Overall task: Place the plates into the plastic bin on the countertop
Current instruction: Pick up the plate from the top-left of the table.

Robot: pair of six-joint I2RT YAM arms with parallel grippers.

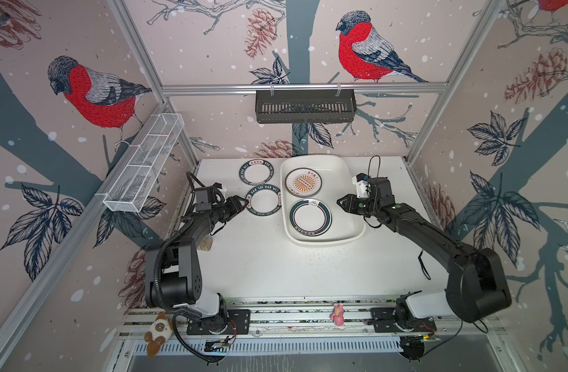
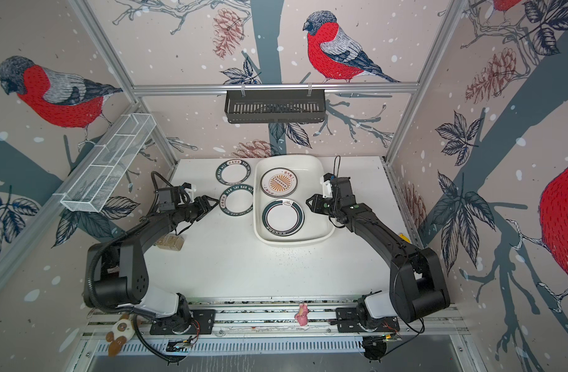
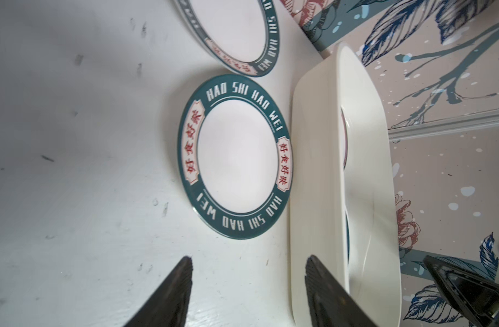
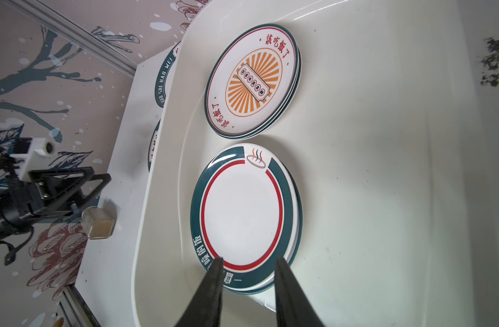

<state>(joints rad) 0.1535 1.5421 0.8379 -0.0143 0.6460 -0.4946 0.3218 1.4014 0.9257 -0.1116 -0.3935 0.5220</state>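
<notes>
Clock convention: 12 o'clock is pointing at the back wall in both top views, 6 o'clock at the arm bases.
Countertop [image 1: 276, 267] [image 2: 244, 267]: the white speckled surface is carrying the bin, two loose plates and a jar.
Plastic bin [image 1: 337, 175] [image 2: 311, 170] [image 3: 313, 170] [image 4: 384, 170]: it is sitting at 1 o'clock from the countertop's centre, its long axis running 12 to 6 o'clock.
Sunburst plate [image 1: 303, 183] [image 2: 278, 182] [image 4: 251, 82]: it is lying flat in the bin's 12 o'clock half, topping a small stack whose rims are showing beneath it in the right wrist view.
Red-ringed plate [image 1: 310, 217] [image 2: 283, 217] [image 4: 244, 209]: it is lying flat in the bin's 6 o'clock half, on another plate's rim, near the sunburst stack.
Far lettered plate [image 1: 256, 172] [image 2: 233, 171] [image 3: 237, 28]: it is lying on the countertop at 9 o'clock of the bin's far end.
Near lettered plate [image 1: 263, 199] [image 2: 238, 199] [image 3: 234, 157]: it is lying at 6 o'clock of the far one, just beside it and the bin wall; contact cannot be told.
Left gripper [image 1: 245, 206] [image 2: 215, 204] [image 3: 248, 259]: it is hovering at 9 o'clock of the near lettered plate, just beside its rim, with its jaws standing wide apart and gripping nothing.
Right gripper [image 1: 339, 202] [image 2: 308, 202] [image 4: 249, 259]: it is hanging over the bin's 3 o'clock side, pointing at 9 o'clock. The jaws are standing narrowly parted with the red-ringed plate's rim showing through the gap and nothing clamped.
Jar [image 1: 206, 243] [image 2: 170, 242] [image 4: 98, 226]: small, with tan contents, it is resting at 7 o'clock of the left gripper, beside that arm.
Black shelf [image 1: 305, 111] [image 2: 274, 109]: it is hanging on the back rail at 12 o'clock.
Wire basket [image 1: 144, 167] [image 2: 105, 164]: it is hanging on the side frame at 10 o'clock.
</notes>
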